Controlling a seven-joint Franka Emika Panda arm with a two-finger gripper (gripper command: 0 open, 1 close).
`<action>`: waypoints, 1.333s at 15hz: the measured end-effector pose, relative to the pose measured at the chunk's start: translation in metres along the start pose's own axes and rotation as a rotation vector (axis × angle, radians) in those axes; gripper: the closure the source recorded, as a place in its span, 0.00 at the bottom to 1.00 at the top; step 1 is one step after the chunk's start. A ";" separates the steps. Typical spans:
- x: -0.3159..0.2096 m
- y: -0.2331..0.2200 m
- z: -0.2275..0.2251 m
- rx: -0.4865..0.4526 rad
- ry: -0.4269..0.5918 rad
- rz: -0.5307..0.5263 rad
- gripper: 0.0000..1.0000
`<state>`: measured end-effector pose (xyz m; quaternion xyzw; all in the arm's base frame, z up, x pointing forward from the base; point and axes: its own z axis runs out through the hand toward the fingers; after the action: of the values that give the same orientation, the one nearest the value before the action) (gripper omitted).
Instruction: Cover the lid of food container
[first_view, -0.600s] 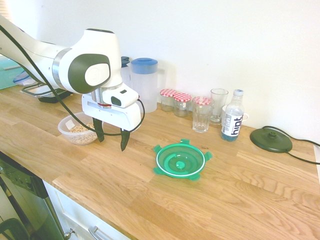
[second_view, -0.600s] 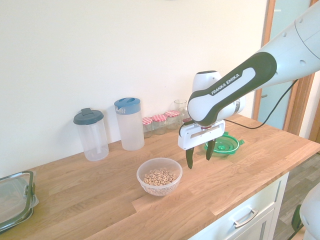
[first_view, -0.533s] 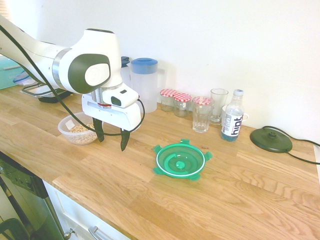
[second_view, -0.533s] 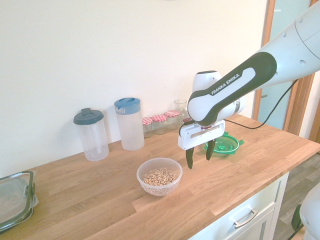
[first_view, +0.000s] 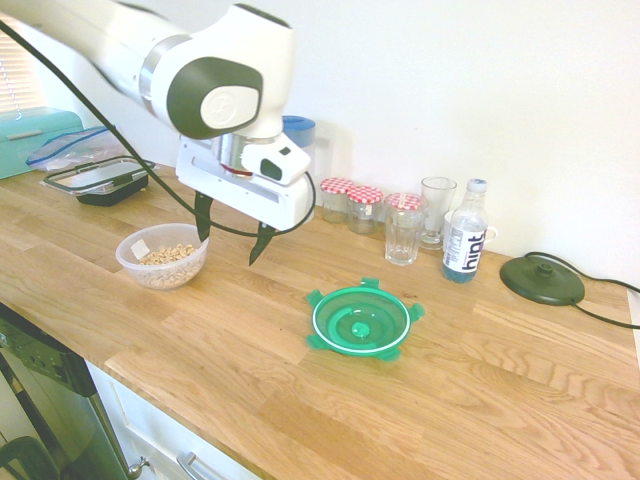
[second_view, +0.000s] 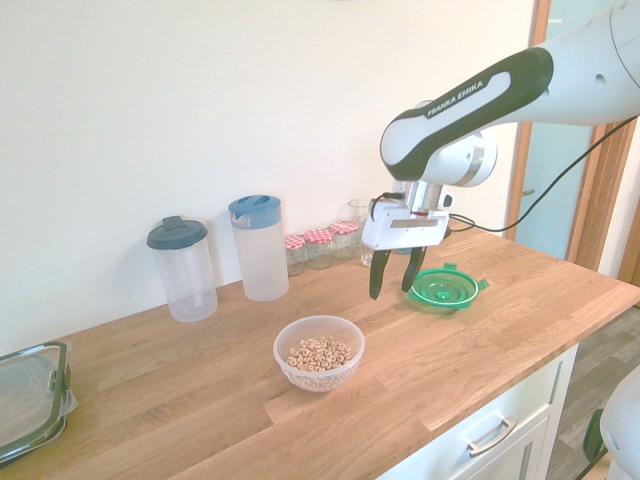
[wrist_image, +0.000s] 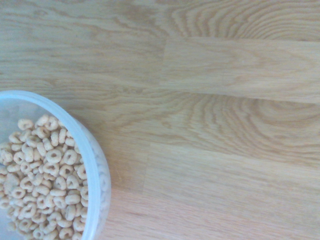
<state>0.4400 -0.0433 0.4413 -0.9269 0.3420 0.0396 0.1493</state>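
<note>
The round green lid (first_view: 360, 321) (second_view: 441, 287) lies flat on the wooden counter (first_view: 520, 380), its five small tabs sticking out. The food container (first_view: 162, 256) (second_view: 319, 352) (wrist_image: 65, 175), a small clear bowl of beige cereal rings, stands uncovered to one side of it. My gripper (first_view: 231, 231) (second_view: 388, 276) hangs open and empty well above the counter, over the bare wood between bowl and lid. In the wrist view only part of the bowl's rim and cereal shows.
Along the wall stand a blue-lidded jug (first_view: 290, 165), red-checked jars (first_view: 352, 204), two glasses (first_view: 405, 228), a water bottle (first_view: 464, 236) and a grey-lidded jug (second_view: 183, 268). A dark rectangular container (first_view: 100, 180) sits at the far end, and a black round base (first_view: 541, 279) at the other.
The arm has risen clearly and shifted a little toward the lid's side. The gripper stays open and empty. Bowl and lid have not moved.
</note>
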 end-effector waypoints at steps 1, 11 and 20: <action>0.014 0.010 -0.010 0.025 -0.038 -0.005 0.00; 0.165 0.160 -0.024 0.167 -0.218 0.092 0.00; 0.247 0.232 -0.024 0.229 -0.241 0.095 0.00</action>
<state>0.4780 -0.3719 0.3632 -0.8752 0.3675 0.1182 0.2915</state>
